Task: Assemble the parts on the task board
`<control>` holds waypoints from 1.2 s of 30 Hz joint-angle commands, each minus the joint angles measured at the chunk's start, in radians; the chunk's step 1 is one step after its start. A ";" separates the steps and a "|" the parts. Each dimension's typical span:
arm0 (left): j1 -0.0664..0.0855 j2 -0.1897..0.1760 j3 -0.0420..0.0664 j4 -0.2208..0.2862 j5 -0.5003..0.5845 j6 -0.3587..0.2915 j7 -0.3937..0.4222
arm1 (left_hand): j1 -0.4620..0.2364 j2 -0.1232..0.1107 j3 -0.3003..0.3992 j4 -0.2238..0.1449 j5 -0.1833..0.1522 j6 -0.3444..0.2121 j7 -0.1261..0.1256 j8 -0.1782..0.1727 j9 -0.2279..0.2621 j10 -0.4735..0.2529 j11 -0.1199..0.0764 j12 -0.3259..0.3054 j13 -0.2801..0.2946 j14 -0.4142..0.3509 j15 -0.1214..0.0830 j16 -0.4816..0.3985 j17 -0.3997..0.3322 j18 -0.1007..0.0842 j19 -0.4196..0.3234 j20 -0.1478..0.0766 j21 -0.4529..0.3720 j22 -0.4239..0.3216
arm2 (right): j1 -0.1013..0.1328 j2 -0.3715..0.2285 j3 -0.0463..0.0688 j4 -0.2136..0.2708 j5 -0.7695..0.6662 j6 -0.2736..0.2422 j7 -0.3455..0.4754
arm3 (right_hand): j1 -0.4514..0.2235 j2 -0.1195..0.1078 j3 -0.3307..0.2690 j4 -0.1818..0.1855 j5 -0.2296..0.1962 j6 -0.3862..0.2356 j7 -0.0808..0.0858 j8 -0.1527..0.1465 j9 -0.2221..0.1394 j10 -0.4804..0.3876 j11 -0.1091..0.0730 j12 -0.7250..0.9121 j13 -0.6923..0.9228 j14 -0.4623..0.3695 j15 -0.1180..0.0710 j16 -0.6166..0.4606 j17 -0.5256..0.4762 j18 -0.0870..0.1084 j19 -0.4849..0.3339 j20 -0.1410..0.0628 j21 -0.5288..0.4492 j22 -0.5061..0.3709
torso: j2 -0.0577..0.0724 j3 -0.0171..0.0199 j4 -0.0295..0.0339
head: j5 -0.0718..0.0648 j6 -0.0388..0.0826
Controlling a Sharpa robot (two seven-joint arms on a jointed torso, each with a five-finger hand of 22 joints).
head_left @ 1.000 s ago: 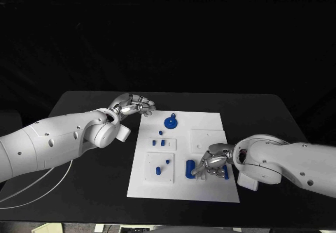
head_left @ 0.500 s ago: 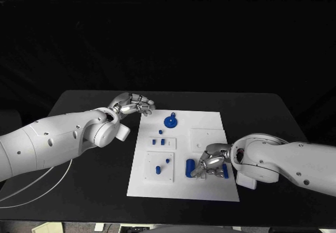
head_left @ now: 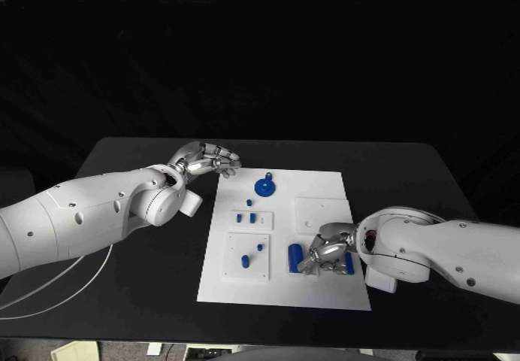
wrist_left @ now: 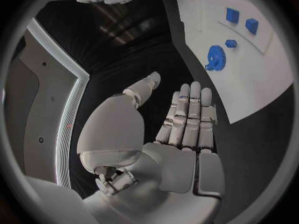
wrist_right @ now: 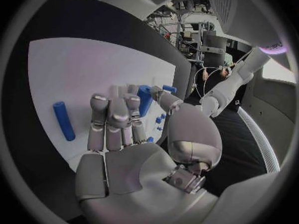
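The white task board (head_left: 325, 293) lies mid-table. On its near part a long blue cylinder (head_left: 294, 258) lies flat, with a second blue cylinder (head_left: 349, 263) to its right. My right hand (head_left: 328, 252) hovers between them, fingertips beside the left one. In the right wrist view that hand (wrist_right: 118, 129) has bent fingers and the thumb apart, nothing in the palm; one cylinder (wrist_right: 144, 98) lies just past the fingertips, the other cylinder (wrist_right: 64, 120) off to the side. My left hand (head_left: 206, 160) hovers off the board's far left corner, holding nothing (wrist_left: 181, 129).
A blue gear (head_left: 264, 186) rests at the board's far end, also seen as a gear (wrist_left: 215, 58) beyond my left hand. Small blue pieces (head_left: 246, 218) stand in a raised white block; an oval piece (head_left: 245, 262) lies on another. A white cable (head_left: 65, 286) loops at the table's left.
My right hand has edged a little to the left, closer to the long cylinder. The left hand and the parts have stayed put.
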State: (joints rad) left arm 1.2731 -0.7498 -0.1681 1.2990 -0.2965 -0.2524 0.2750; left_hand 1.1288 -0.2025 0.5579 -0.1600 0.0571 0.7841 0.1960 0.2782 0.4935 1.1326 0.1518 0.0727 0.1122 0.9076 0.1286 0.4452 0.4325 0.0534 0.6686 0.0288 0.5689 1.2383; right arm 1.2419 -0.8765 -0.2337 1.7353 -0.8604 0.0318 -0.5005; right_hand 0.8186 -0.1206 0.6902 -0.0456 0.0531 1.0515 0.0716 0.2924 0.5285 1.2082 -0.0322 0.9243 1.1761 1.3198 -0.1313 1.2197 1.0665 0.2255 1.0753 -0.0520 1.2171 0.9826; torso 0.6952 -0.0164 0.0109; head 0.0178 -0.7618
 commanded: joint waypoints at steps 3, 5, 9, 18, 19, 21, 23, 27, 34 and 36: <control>0.000 0.001 0.001 0.002 0.006 0.010 0.006 | -0.007 0.004 -0.002 0.007 -0.003 -0.007 0.001 0.005 -0.001 -0.006 -0.001 0.000 -0.001 -0.001 0.007 -0.006 0.002 0.020 -0.003 0.006 -0.006 0.002 | 0.000 -0.001 0.000 -0.002 -0.006 0.022 -0.010 | 0.006 0.019 0.061 0.008 -0.001 0.010 0.006 -0.003 -0.002 0.008 -0.001 -0.003 0.003 0.000 -0.006 0.005 -0.001 0.036 0.002 -0.002 -0.001 0.005 | 0.000 0.0009 -0.0007 | 0.000 -0.002; 0.000 0.001 0.001 0.002 0.006 0.011 0.006 | -0.007 0.004 -0.003 0.007 -0.003 -0.007 0.001 0.005 -0.001 -0.006 -0.001 0.000 -0.001 -0.001 0.007 -0.006 0.002 0.020 -0.003 0.006 -0.006 0.002 | 0.000 -0.002 0.000 -0.002 -0.006 0.026 -0.013 | -0.003 0.013 0.086 0.007 -0.002 0.010 0.008 -0.003 -0.002 0.009 0.000 -0.003 0.005 0.001 -0.005 0.007 -0.001 0.036 0.003 0.000 0.003 0.009 | 0.000 0.0009 -0.0006 | -0.001 -0.003; 0.000 0.001 0.001 0.001 0.006 0.011 0.006 | -0.007 0.004 -0.003 0.007 -0.003 -0.007 0.001 0.005 -0.001 -0.006 -0.001 0.000 -0.001 -0.001 0.007 -0.006 0.002 0.020 -0.003 0.006 -0.006 0.002 | 0.000 0.000 0.000 -0.002 0.000 0.034 -0.010 | -0.010 0.010 0.096 0.001 -0.001 0.010 0.008 -0.003 -0.003 0.009 0.001 -0.003 0.006 0.001 -0.004 0.007 -0.001 0.036 0.003 0.001 0.005 0.011 | 0.000 0.0007 -0.0003 | -0.001 -0.004; 0.000 0.000 0.001 0.002 0.006 0.011 0.006 | -0.005 0.004 -0.002 0.007 -0.003 -0.007 0.001 0.006 -0.001 -0.006 -0.001 0.000 -0.001 -0.001 0.007 -0.006 0.003 0.020 -0.003 0.006 -0.006 0.003 | 0.000 0.001 0.000 -0.005 0.001 0.043 -0.015 | -0.044 -0.022 0.075 -0.016 -0.003 0.010 0.009 -0.002 -0.002 0.010 0.002 -0.003 0.009 0.002 -0.003 0.009 -0.002 0.036 0.005 0.004 0.008 0.015 | 0.000 0.0002 0.0001 | -0.001 -0.006; 0.000 0.000 0.001 0.002 0.006 0.011 0.006 | -0.005 0.004 -0.002 0.007 -0.003 -0.007 0.001 0.006 -0.001 -0.006 -0.001 0.000 -0.001 -0.001 0.007 -0.006 0.003 0.020 -0.003 0.006 -0.006 0.003 | -0.001 0.001 0.000 -0.004 0.001 0.045 -0.014 | -0.045 -0.026 0.073 -0.018 -0.004 0.010 0.009 -0.002 -0.002 0.010 0.002 -0.003 0.009 0.001 -0.003 0.009 -0.002 0.036 0.005 0.004 0.008 0.016 | 0.000 0.0001 0.0002 | -0.001 -0.006; 0.000 0.000 0.001 0.002 0.006 0.011 0.005 | -0.005 0.004 -0.002 0.007 -0.003 -0.007 0.001 0.006 -0.001 -0.006 -0.001 0.000 -0.001 -0.001 0.007 -0.007 0.003 0.021 -0.003 0.006 -0.006 0.003 | -0.001 0.001 0.000 -0.004 0.001 0.045 -0.014 | -0.048 -0.041 0.062 -0.027 -0.003 0.009 0.009 -0.001 -0.001 0.010 0.002 -0.003 0.010 0.001 -0.003 0.010 -0.002 0.036 0.006 0.003 0.009 0.016 | 0.000 0.0001 0.0000 | -0.001 -0.007; 0.000 -0.001 0.001 0.002 0.006 0.010 0.005 | -0.005 0.004 -0.002 0.006 -0.003 -0.007 0.001 0.006 -0.001 -0.006 -0.001 0.000 -0.001 -0.001 0.007 -0.007 0.003 0.021 -0.003 0.006 -0.006 0.003 | -0.001 0.000 0.000 -0.004 0.001 0.044 -0.013 | -0.049 -0.058 0.046 -0.041 -0.003 0.008 0.009 0.000 -0.001 0.009 0.001 -0.003 0.011 0.002 -0.003 0.010 -0.002 0.036 0.006 0.003 0.009 0.017 | 0.000 0.0001 0.0001 | 0.000 -0.008; 0.000 -0.001 0.001 0.002 0.006 0.010 0.005 | -0.004 0.004 -0.002 0.006 -0.003 -0.007 0.001 0.006 -0.001 -0.006 -0.001 0.000 -0.001 -0.001 0.007 -0.007 0.004 0.021 -0.003 0.006 -0.006 0.003 | -0.001 -0.002 0.000 -0.003 0.001 0.043 -0.012 | -0.042 -0.082 0.016 -0.065 -0.001 0.006 0.009 0.001 0.001 0.009 0.001 -0.004 0.012 0.002 -0.004 0.010 -0.003 0.036 0.007 0.001 0.008 0.017 | 0.000 0.0000 0.0005 | -0.001 -0.007; 0.000 -0.001 0.001 0.002 0.005 0.010 0.005 | -0.003 0.004 -0.002 0.006 -0.003 -0.007 0.000 0.006 -0.001 -0.006 -0.001 0.000 -0.002 -0.001 0.006 -0.007 0.004 0.021 -0.003 0.006 -0.007 0.003 | -0.001 -0.002 0.000 -0.001 0.000 0.045 -0.009 | -0.016 -0.087 -0.002 -0.089 0.001 0.005 0.008 0.002 0.002 0.010 0.001 -0.006 0.013 0.002 -0.004 0.010 -0.005 0.036 0.008 -0.001 0.004 0.017 | 0.000 0.0008 -0.0009 | 0.000 -0.007; 0.000 -0.001 0.001 0.003 0.005 0.010 0.005 | -0.003 0.004 -0.002 0.006 -0.003 -0.007 0.000 0.006 -0.001 -0.006 -0.001 0.000 -0.002 -0.001 0.006 -0.007 0.004 0.021 -0.003 0.006 -0.007 0.003 | -0.001 -0.002 0.000 -0.001 0.000 0.045 -0.008 | -0.013 -0.082 -0.004 -0.090 0.001 0.005 0.009 0.002 0.002 0.010 0.001 -0.006 0.013 0.002 -0.004 0.010 -0.005 0.036 0.009 -0.001 0.003 0.016 | 0.000 0.0006 -0.0008 | 0.000 -0.008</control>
State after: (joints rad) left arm 1.2731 -0.7520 -0.1681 1.2989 -0.2964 -0.2524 0.2742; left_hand 1.1288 -0.2025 0.5556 -0.1578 0.0571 0.7841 0.1960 0.2782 0.4936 1.1326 0.1517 0.0727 0.1121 0.9076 0.1286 0.4413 0.4354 0.0631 0.6685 0.0289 0.5689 1.2399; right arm 1.2421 -0.8788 -0.2333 1.7327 -0.8576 0.0598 -0.5122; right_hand 0.7987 -0.2048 0.6886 -0.1324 0.0534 1.0539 0.0741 0.2924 0.5297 1.2118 -0.0286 0.9244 1.1883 1.3238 -0.1273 1.2232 1.0622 0.2274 1.0772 -0.0538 1.2232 0.9995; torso 0.6950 -0.0161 0.0108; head 0.0179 -0.7694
